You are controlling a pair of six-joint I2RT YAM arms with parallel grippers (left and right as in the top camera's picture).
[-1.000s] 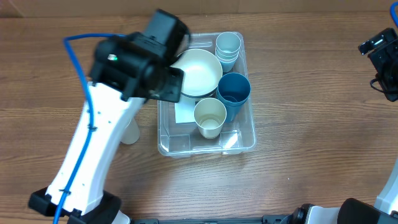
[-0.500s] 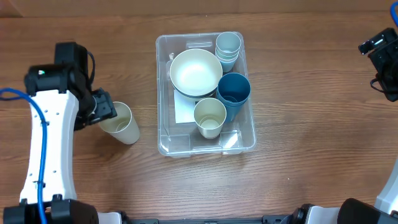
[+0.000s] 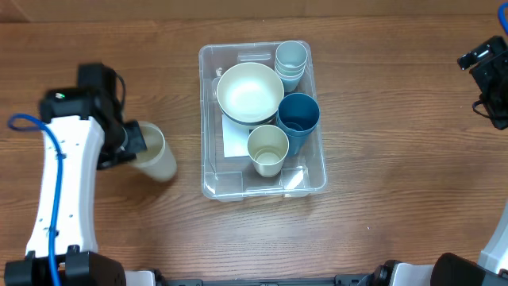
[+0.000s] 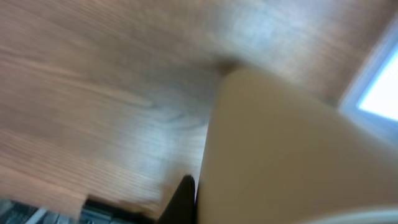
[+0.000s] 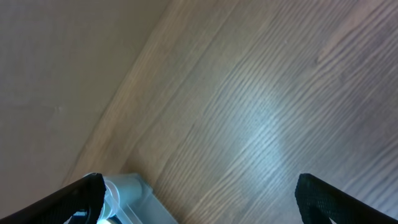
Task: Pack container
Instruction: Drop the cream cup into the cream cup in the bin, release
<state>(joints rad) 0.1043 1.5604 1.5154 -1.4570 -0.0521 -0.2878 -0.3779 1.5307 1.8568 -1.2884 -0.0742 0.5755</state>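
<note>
The wooden table [image 3: 397, 199] carries everything, and the container [image 3: 228, 178] sits at its middle, long side running away from the robot. The left arm [image 3: 67, 191] lies along the table's left side, well apart from the bin. Inside the container, a cream bowl [image 3: 250, 91] fills the far left part. A dark blue cup [image 3: 299, 117] stands at the right wall, a cream cup [image 3: 268, 149] just in front of it, and a stack of pale cups [image 3: 291, 57] in the far right corner. A white label [image 3: 234, 143] shows through the base in front of the bowl.

One loose cup [image 3: 159, 159], cream like the other, is held just above the table left of the bin, and the left gripper [image 3: 128, 141] is right at its upper part. The left wrist view is blurred and filled by the cup's wall, with one dark fingertip [image 4: 183, 199] at its edge. The jaws have closed on the cup. The right gripper [image 5: 205, 199] is parked at the far right with its fingers spread and nothing between them.

The step in hand looks like fetching that loose cup. To do it well, keep a firm hold near the rim and lift straight up until the base clears the bin's left wall. Then carry it across level (a tilted cup could catch the bowl's edge). Nesting it into the cream cup, or setting it on the bare floor over the label, seems the tidiest finish, with a slow descent before release.
</note>
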